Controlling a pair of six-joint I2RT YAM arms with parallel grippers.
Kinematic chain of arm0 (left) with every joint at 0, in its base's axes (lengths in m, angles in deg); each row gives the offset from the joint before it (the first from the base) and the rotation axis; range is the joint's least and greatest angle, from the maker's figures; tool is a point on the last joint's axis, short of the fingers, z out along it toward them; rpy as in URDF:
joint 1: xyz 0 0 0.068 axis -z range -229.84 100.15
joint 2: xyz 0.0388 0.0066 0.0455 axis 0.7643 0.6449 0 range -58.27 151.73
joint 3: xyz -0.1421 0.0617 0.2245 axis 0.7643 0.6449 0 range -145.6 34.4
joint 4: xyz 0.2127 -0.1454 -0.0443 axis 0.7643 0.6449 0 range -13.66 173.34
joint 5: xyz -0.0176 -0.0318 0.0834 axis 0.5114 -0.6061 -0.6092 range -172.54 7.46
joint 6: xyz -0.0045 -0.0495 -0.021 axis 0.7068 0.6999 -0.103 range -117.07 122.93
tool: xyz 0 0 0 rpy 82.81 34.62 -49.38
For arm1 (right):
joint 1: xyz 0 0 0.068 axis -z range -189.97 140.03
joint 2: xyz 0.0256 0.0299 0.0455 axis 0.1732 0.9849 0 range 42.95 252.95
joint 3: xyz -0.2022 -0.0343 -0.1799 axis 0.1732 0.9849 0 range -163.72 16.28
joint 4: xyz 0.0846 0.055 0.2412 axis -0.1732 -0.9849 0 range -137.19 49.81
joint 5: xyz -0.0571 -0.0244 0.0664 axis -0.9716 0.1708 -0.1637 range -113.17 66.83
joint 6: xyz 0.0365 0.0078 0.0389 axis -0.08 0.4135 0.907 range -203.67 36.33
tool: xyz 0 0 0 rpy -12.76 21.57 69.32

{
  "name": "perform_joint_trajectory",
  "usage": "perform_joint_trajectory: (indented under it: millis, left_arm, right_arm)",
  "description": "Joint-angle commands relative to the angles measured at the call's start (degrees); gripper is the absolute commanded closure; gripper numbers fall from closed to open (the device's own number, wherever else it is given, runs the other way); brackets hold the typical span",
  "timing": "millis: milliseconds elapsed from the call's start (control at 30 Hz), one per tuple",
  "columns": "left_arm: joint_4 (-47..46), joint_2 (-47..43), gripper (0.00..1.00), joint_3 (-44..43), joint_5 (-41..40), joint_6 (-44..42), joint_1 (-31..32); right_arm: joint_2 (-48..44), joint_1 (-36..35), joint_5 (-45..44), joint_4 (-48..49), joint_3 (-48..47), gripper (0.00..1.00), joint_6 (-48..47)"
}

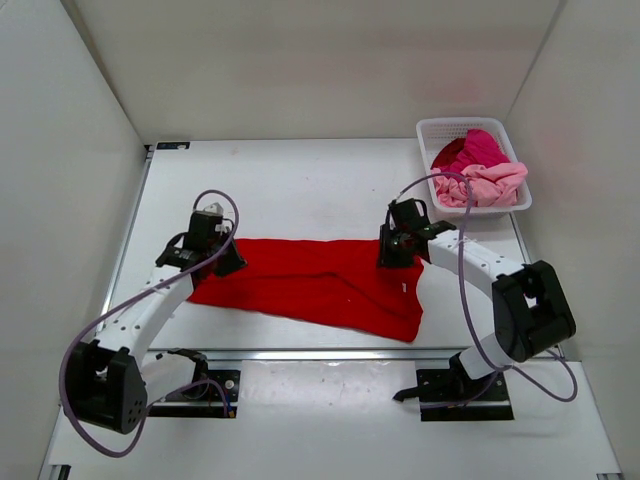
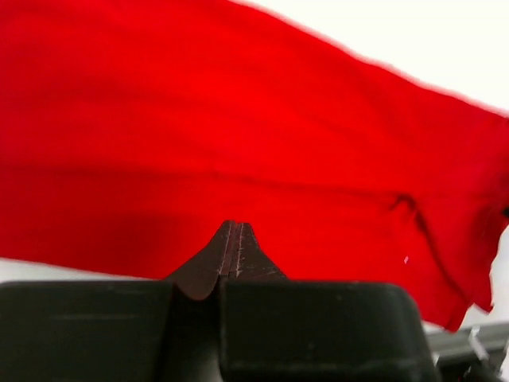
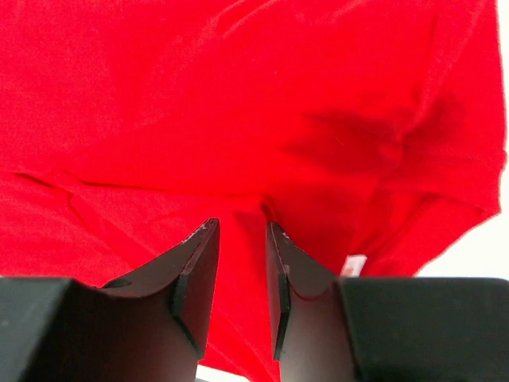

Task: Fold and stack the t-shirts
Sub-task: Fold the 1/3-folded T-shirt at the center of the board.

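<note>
A bright red t-shirt [image 1: 310, 285] lies partly folded in a long strip across the middle of the table. Its small white neck label [image 1: 403, 290] is near its right end. My left gripper [image 1: 226, 262] is at the shirt's upper left edge. In the left wrist view its jaws [image 2: 236, 226] are pressed together, with red cloth [image 2: 238, 135] filling the view beyond them; no cloth shows between them. My right gripper [image 1: 394, 256] is over the shirt's upper right part. Its jaws [image 3: 238, 227] stand open just above the red cloth [image 3: 238, 95], with the label [image 3: 354, 264] to the right.
A white lattice basket [image 1: 430, 130] stands at the back right and holds a magenta shirt [image 1: 470, 148] and a pale pink shirt [image 1: 485, 185]. White walls close in the table on the left, back and right.
</note>
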Motion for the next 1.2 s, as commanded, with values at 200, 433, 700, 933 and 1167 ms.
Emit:
perform_joint_trajectory:
  millis: [200, 433, 700, 933, 1167]
  left_arm:
    - [2.32, -2.4, 0.98, 0.28, 2.31, -0.71, 2.94]
    - [2.05, -3.54, 0.98, 2.65, 2.57, -0.36, 2.33]
    - [1.17, -3.28, 0.98, 3.09, 3.54, 0.35, 1.98]
    - [-0.06, -2.75, 0.98, 2.31, 4.33, 1.05, 1.54]
    - [-0.33, -3.01, 0.98, 3.01, 4.68, 1.4, 1.45]
  right_arm:
    - [4.48, 0.0, -0.83, 4.75, -1.78, 0.73, 0.85]
    - [4.4, -1.85, -0.74, 4.31, -2.75, 0.86, 1.46]
    - [-1.48, -6.24, -2.32, 0.54, -2.22, 1.0, 3.31]
    - [-7.81, -13.71, -3.46, -5.62, 0.41, 1.0, 8.14]
    - [-10.46, -19.42, -5.66, -8.52, 2.61, 1.0, 12.18]
